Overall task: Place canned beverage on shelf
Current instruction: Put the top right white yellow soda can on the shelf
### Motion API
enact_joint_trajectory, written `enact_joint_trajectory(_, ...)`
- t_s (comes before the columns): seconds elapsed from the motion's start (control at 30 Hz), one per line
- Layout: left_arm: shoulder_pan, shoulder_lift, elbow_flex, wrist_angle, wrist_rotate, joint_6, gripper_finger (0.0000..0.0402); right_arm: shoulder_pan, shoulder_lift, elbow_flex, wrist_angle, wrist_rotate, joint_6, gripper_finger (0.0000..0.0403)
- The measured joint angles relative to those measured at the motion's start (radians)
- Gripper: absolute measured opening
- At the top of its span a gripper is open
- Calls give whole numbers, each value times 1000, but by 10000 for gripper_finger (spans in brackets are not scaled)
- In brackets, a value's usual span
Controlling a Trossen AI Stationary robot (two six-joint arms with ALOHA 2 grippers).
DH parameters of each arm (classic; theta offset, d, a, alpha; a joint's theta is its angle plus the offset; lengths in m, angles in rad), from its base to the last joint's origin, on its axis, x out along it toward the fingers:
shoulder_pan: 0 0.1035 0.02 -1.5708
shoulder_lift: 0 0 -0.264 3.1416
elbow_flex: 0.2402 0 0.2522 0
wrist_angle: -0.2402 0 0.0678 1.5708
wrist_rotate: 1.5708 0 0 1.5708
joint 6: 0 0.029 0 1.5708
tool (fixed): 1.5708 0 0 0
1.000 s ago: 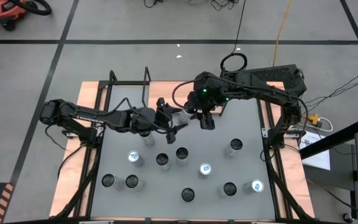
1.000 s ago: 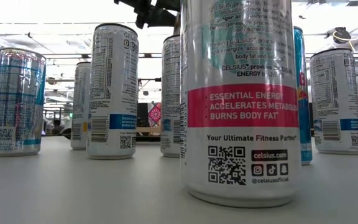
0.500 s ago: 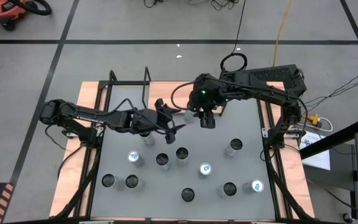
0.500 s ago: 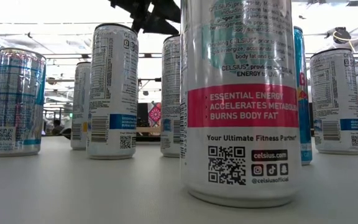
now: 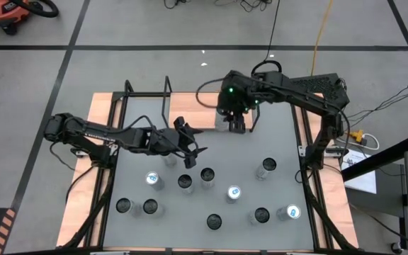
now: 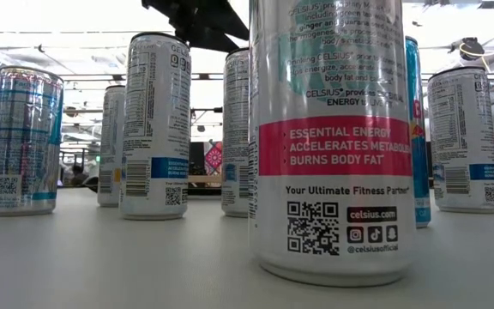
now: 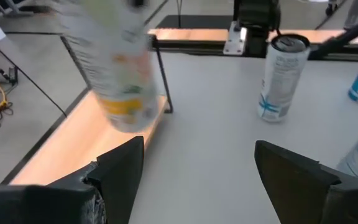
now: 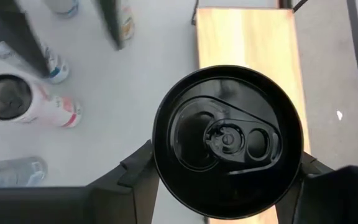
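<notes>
A grey table is seen from above, with many upright cans standing on its near half. The right gripper (image 5: 234, 120) is held over the far edge of the table, its fingers pinched on either side of a black-topped can (image 8: 229, 140), which is carried upright. In the right wrist view the can's lid is seen from straight above, with the shelf (image 8: 247, 43), a light-wood board with a thin black rod frame, lying just beyond and beneath it. The can is not yet set down.

The left gripper (image 5: 187, 140) hangs high over the table's middle, its fingers spread wide and nothing between them; the carried can is seen blurred ahead of it in the left wrist view.

For the step to be done well, the can should be kept vertical, brought fully over the board and clear of the black rods, then lowered until its base is flat on the wood. Only then should the fingers be opened, and the gripper lifted straight up so the can is not tipped.
</notes>
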Motion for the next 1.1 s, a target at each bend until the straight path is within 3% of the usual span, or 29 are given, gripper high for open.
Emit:
enact_joint_trajectory(0.3, -34, -23, 0, -27, -5, -2, 299, -96, 0, 0, -8, -102, -54, 177)
enact_joint_trajectory(0.63, -41, -28, 0, -27, -22, 0, 299, -227, 0, 0, -3, -111, -162, 177)
enact_joint_trajectory(0.9, -25, -28, 0, -27, -23, 60, 299, -380, 0, 0, 18, -249, -268, 176)
enact_joint_trajectory(1.1, 10, -42, 0, -14, -24, 84, 299, -437, 15, 0, 10, -292, -344, 176)
